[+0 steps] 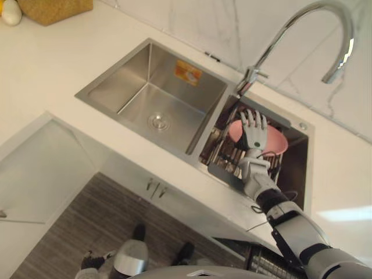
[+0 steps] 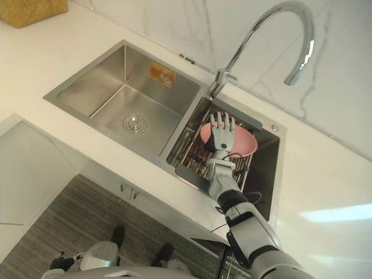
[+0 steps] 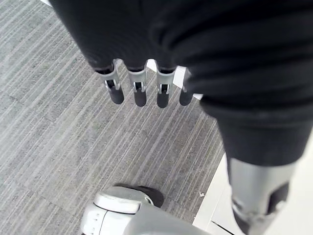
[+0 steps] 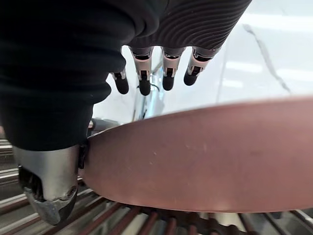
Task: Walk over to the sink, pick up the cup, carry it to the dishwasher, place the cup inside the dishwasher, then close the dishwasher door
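right hand (image 1: 254, 136) spread, straight fingers above the pink bowl (image 1: 278, 141), thumb beside its rim | bowl on rack (image 1: 224, 156) in sink's (image 1: 139, 99) right basin | i judge it light, stiff, slippery: pinch the rim | left hand (image 3: 139, 90) relaxed, idle

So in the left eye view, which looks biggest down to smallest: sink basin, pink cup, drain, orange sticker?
1. the sink basin
2. the pink cup, partly hidden by the right hand
3. the drain and the orange sticker look about alike
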You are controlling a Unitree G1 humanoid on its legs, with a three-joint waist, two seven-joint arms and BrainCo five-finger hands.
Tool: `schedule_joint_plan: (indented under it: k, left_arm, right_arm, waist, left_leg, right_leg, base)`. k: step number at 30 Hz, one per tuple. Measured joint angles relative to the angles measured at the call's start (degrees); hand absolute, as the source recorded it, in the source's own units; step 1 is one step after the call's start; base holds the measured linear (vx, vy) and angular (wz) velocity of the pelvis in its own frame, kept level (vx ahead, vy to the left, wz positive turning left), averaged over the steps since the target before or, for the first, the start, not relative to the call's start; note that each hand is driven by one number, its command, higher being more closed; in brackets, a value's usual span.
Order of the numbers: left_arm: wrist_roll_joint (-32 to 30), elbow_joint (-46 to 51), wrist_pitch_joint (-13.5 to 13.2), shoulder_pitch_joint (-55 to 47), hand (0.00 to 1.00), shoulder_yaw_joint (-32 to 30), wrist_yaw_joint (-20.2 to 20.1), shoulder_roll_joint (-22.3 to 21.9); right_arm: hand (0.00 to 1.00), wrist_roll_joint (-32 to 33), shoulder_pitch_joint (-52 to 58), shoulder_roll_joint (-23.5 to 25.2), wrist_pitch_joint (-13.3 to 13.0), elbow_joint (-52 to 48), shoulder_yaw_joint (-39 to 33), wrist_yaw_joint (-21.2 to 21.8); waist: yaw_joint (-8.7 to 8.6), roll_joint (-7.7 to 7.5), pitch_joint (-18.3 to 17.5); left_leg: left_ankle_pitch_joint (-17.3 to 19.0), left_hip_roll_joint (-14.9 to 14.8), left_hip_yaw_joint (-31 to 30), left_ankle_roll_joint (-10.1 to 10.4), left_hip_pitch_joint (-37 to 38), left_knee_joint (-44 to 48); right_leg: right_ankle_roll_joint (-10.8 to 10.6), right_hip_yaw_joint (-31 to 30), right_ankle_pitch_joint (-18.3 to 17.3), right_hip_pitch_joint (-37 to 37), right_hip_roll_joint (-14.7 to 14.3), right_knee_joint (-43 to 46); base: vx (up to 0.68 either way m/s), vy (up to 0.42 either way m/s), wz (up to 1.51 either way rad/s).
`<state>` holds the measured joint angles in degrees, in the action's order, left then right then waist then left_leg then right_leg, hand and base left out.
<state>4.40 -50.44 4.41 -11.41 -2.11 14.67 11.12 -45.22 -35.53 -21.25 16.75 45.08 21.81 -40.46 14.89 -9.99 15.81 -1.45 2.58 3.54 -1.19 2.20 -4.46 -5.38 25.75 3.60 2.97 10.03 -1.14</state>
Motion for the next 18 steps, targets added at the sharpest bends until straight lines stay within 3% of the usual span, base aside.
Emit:
schedule_joint_plan:
  k: [3, 18]
  left_arm:
    - [0.0, 0.2, 0.1, 0.0, 0.0, 0.0, 0.0, -0.3]
    - [0.0, 0.2, -0.2, 0.4, 0.0, 0.6, -0.1, 0.0]
  right_arm:
    - [0.0, 0.9, -2.2, 0.0, 0.0, 0.7, -0.3, -0.3]
    - [0.0, 5.4, -3.2, -0.3, 1.0, 1.1, -2.0, 0.9]
  waist:
    - [0.67, 0.78, 1.7]
    - [1.22, 0.65, 3.0]
  left_leg:
    - [-0.8, -0.2, -0.4, -0.9, -0.6, 0.5]
    - [1.4, -0.4, -0.6, -0.3, -1.4, 3.4]
  right_leg:
    - [-0.2, 0.2, 1.0, -0.7, -0.3, 0.0]
    - [0.1, 0.2, 1.2, 0.0, -0.4, 0.1]
  base:
    - [0.1, -0.025, 0.08]
    - [0.0, -0.003, 0.0]
